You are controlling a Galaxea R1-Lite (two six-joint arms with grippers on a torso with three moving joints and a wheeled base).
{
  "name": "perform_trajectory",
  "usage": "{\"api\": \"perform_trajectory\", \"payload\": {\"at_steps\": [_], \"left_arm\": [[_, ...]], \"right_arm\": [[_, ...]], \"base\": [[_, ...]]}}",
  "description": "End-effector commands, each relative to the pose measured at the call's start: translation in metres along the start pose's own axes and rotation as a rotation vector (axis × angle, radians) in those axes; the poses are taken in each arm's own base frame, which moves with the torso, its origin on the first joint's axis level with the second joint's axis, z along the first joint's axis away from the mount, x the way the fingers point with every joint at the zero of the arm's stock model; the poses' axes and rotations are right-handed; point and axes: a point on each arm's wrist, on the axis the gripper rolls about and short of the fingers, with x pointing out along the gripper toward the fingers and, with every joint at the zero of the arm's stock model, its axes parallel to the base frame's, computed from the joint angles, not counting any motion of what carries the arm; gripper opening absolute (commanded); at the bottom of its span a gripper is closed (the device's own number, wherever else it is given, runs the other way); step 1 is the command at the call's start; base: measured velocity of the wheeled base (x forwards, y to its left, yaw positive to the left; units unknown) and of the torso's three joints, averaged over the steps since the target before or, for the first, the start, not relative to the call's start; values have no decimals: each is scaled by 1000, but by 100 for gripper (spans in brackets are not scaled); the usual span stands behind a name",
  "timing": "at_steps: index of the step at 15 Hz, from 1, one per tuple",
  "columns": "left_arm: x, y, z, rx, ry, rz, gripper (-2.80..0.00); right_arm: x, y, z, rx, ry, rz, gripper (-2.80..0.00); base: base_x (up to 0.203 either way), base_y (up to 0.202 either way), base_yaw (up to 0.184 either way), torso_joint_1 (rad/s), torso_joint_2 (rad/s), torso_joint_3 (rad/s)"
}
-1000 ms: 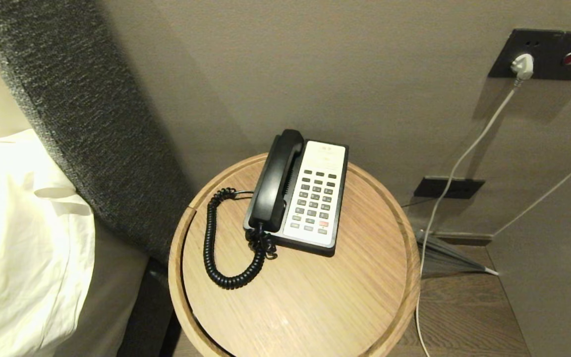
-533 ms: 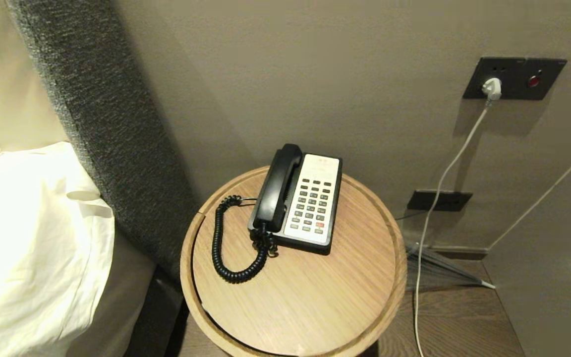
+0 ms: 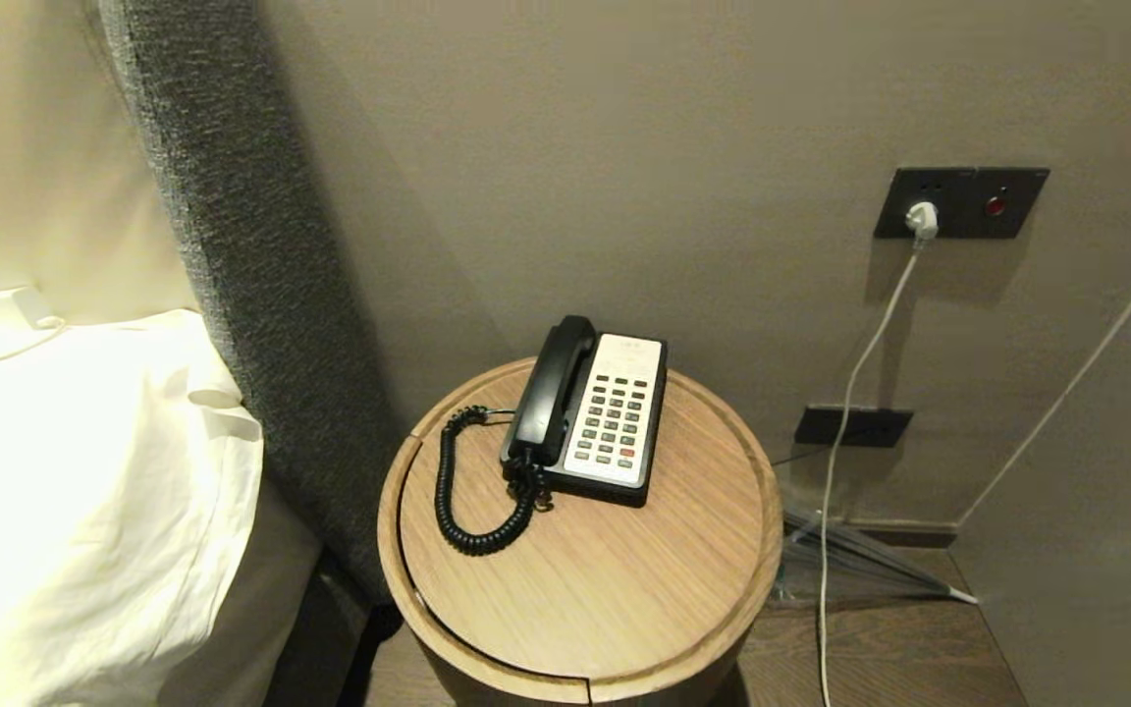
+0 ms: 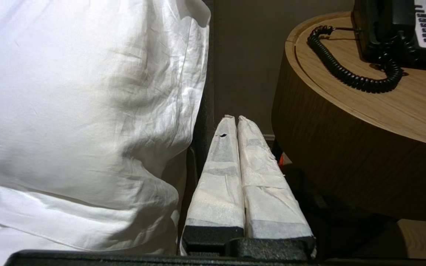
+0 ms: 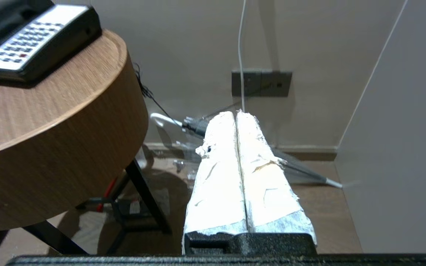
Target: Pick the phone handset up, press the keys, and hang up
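Right now you're pre-grasp: phone handset (image 3: pixel 548 390) cradled on the table (image 3: pixel 585 579); left gripper (image 4: pixel 235 122) and right gripper (image 5: pixel 236 116) closed, empty. Next, reach and open.

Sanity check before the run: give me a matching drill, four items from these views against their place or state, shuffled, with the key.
Column 1
1. phone handset
2. coiled cord
3. white plug
4. left gripper

Column 2
A. in the dark wall socket
B. shut, low between bed and table
C. resting in the phone base's cradle
D. looped on the round table top

Pairs: 1-C, 2-D, 3-A, 4-B
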Motion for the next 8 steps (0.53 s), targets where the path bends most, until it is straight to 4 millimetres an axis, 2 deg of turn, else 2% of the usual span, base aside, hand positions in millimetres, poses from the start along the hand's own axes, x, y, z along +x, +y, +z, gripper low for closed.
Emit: {"api": "perform_trajectory", "payload": {"at_steps": [1,8], "left_arm": [[1,0,-2,0,7,0,-280],[1,0,-2,-3,7,0,-280]], "right_arm": [[2,0,-6,0,25,0,-280],[2,0,-6,0,24,0,-280]], "base": [[0,0,0,2,6,208],[0,0,0,2,1,203]]}}
